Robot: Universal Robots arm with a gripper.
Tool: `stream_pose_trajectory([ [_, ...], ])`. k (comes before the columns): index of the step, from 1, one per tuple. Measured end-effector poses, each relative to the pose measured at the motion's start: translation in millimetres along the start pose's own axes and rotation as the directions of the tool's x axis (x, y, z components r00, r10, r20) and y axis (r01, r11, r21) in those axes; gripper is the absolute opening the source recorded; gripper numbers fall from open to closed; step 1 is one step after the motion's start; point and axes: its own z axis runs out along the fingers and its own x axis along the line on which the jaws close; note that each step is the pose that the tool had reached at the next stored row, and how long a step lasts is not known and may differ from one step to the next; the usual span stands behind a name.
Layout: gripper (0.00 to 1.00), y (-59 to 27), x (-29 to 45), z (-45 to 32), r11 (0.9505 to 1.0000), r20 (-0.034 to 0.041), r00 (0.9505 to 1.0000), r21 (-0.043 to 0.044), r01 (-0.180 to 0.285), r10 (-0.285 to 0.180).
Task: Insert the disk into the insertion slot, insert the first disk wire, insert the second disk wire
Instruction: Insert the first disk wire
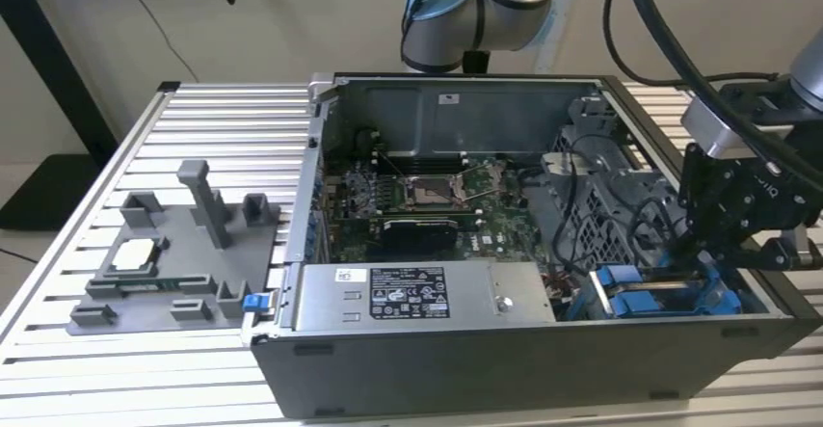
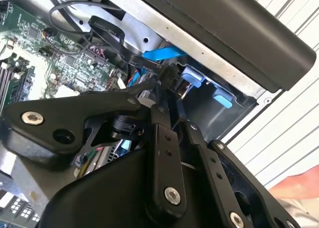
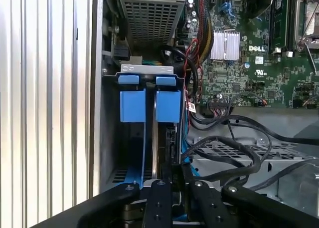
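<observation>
The disk's blue carrier (image 3: 132,106) sits down in the insertion slot (image 3: 109,138), its two blue tabs at the mouth; in the exterior view the blue tabs (image 1: 643,297) are at the case's front right corner. My gripper (image 1: 701,253) hangs over that bay. In both wrist views its black fingers (image 3: 159,198) are close together, shut on a black disk wire connector (image 2: 169,77) just behind the carrier. A flat black cable (image 2: 112,31) runs from the connector toward the motherboard. Which of the two disk wires it is cannot be told.
The open case (image 1: 515,350) lies on a slatted metal table (image 1: 193,109). A grey power-supply box with a white sticker (image 1: 411,297) is beside the bay. Motherboard (image 1: 425,205) and loose black cables (image 3: 234,148) fill the middle. A grey fixture (image 1: 180,253) stands at the exterior view's left.
</observation>
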Motion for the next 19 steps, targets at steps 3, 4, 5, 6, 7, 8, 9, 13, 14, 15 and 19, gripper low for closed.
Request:
stream_pose_trajectory([
  [3,0.00,-0.6,0.1,0.7,0.9999,0.0001,0.9999,0.0008,-0.011,0.011],
  [4,0.00,-0.8,0.1,1.6,0.9999,0.0005,0.9999,0.0010,-0.014,0.014],
  [5,0.00,-1.0,0.2,2.6,0.9998,0.0004,0.9998,0.0012,-0.017,0.017],
  [6,0.00,-1.1,0.3,3.7,0.9998,0.0000,0.9998,0.0015,-0.021,0.021],
  [7,0.00,-1.2,0.4,4.5,0.9997,-0.0006,0.9997,0.0018,-0.023,0.023],
  [8,0.00,-1.2,0.4,5.1,0.9997,-0.0006,0.9997,0.0019,-0.025,0.025],
  [9,0.00,-1.2,0.4,5.3,0.9997,-0.0004,0.9997,0.0020,-0.026,0.026],
  [13,1.00,-1.3,0.4,5.1,0.9996,0.0018,0.9996,0.0019,-0.028,0.028],
  [14,1.00,-1.2,0.3,4.0,0.9996,0.0024,0.9996,0.0019,-0.028,0.028],
  [15,1.00,-1.2,0.2,2.6,0.9996,0.0024,0.9996,0.0019,-0.028,0.028],
  [19,1.00,-0.8,-0.4,-5.6,0.9996,0.0027,0.9996,0.0020,-0.028,0.028],
])
